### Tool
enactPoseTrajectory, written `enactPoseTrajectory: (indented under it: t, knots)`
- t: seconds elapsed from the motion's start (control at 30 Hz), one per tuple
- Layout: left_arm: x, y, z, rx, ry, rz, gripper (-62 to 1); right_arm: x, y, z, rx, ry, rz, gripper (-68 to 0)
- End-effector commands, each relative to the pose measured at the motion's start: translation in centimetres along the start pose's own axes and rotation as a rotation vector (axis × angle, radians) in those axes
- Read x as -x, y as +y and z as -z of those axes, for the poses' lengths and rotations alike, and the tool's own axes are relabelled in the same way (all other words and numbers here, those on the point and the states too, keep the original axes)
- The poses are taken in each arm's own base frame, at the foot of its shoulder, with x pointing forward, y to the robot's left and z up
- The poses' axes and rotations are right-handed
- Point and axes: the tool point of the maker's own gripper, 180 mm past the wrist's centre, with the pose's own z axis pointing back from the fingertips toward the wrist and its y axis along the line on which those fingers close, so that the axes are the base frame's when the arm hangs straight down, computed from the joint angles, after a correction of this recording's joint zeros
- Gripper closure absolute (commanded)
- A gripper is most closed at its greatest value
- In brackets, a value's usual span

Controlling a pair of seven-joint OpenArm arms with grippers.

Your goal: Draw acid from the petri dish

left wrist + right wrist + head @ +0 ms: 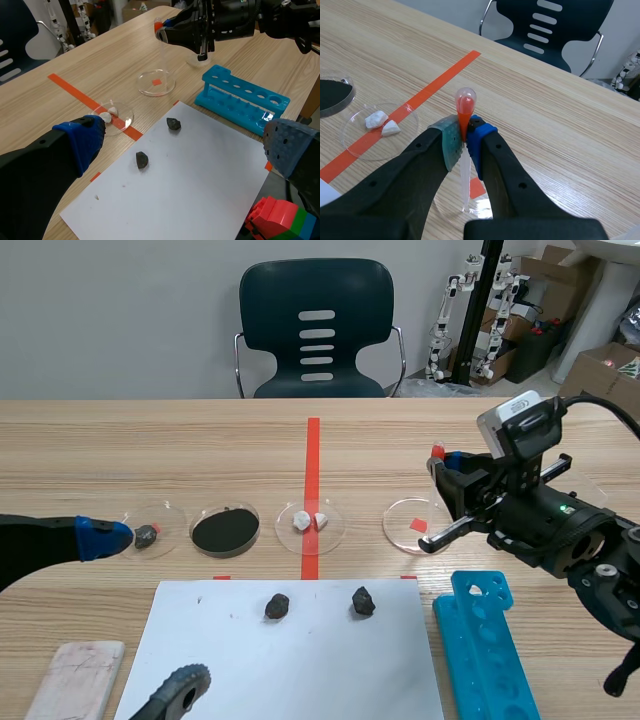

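Note:
A clear petri dish (412, 525) with a red tape square under it lies right of the centre line. My right gripper (447, 468) hangs just above it, shut on a clear pipette (437, 453) with a red bulb. In the right wrist view the pipette (465, 107) stands upright between the pads, its tip down at the dish (484, 204); contact cannot be told. From the left wrist view the dish (156, 82) lies ahead, beside the other arm's gripper (167, 27). My left gripper (142, 612) stays open at the table's left, holding nothing.
Three more dishes stand in a row: one with a dark stone (152, 532), one with black powder (225, 530), one with white lumps (310, 523). White paper (290, 660) carries two dark stones. A blue tube rack (485, 650) lies at the right front, a whitish block (75, 680) at the left front.

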Motion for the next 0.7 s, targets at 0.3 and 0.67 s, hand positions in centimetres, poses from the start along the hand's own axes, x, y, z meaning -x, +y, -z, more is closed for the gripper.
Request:
enactPoseTrajectory:
  t: [0.3,0.67]
  knots:
    - [-0.84,0.27,0.11,-0.014,-0.035,0.005,-62.3,-1.75,-0.78,0.5,0.014,-0.058,-0.008,-5.6]
    - [-0.84,0.65,0.1,-0.035,-0.034,0.014,-62.3,-1.75,-0.79,0.49,0.014,-0.058,-0.008,-7.9]
